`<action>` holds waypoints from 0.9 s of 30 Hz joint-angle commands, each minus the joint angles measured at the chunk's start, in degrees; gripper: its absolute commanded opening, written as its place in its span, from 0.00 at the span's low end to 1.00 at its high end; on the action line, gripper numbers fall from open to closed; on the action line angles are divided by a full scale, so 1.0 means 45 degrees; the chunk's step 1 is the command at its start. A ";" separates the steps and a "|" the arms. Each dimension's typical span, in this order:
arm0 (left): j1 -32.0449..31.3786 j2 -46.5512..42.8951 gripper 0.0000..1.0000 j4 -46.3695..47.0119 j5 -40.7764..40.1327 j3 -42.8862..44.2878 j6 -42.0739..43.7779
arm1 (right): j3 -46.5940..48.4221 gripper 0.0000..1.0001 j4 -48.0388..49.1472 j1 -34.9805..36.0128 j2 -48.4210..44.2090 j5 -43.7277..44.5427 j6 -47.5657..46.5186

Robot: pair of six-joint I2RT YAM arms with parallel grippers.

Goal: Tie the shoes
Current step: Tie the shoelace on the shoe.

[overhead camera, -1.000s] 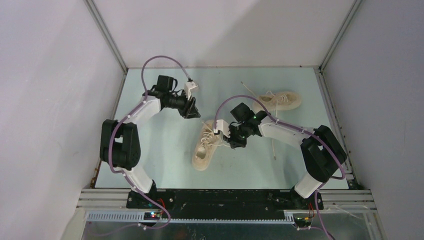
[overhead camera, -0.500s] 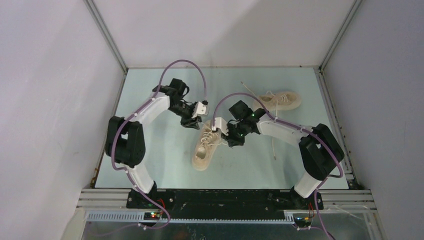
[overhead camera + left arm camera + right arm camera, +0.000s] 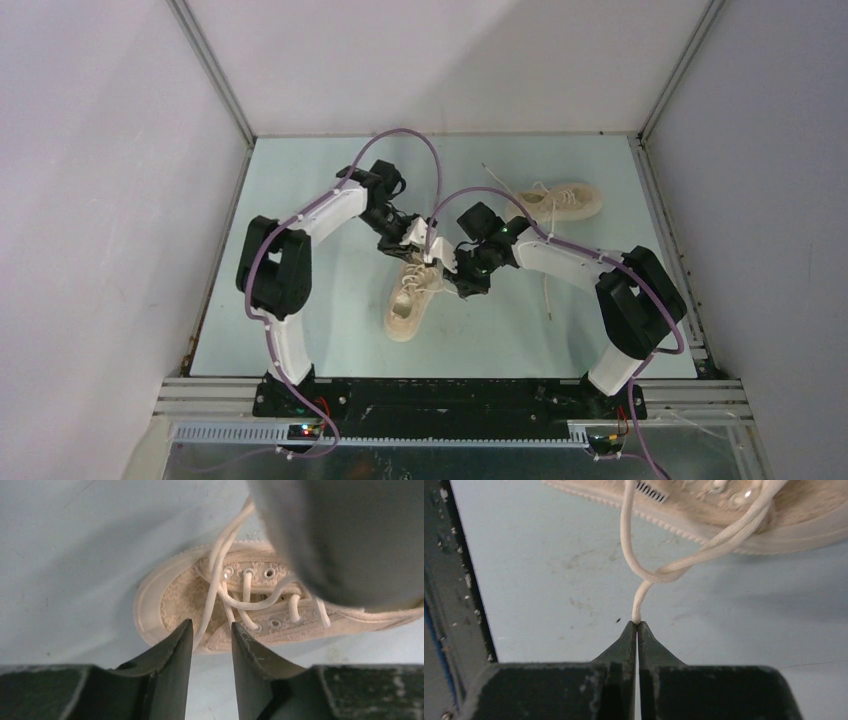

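Bending inward, nearly meeting over cream-beige fabric sneaker (image 3: 170, 597): L end effector (image 3: 210, 625) spread, R end effector (image 3: 637, 625) pinching off-white lace (image 3: 644, 587); blurred dark shape (image 3: 350, 530) hides sneaker pt.

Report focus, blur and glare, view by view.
Left wrist: shoe sharp, a dark blurred mass hides its upper right. Right wrist: lace crisp in the shut right claw, shoe edge softer. Top external: even light, no glare.

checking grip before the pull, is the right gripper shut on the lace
Shut on the lace: the right gripper has its tips pressed together, the lace emerging from between them.
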 commanded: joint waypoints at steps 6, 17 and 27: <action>-0.0449 -0.0361 0.05 0.2542 -0.0853 -0.1102 -0.0777 | 0.0484 0.00 0.0338 -0.0050 -0.0128 -0.0469 0.0323; 0.1106 -0.2799 0.00 0.2894 -0.2090 -0.2205 -0.2489 | 0.0450 0.00 -0.1096 -0.1017 -0.1095 -0.0143 -0.0417; 0.3375 -0.7471 0.00 0.1911 -0.3983 -0.5631 -0.2594 | -0.1290 0.00 -0.2049 -0.1443 -0.3477 0.0732 -0.0841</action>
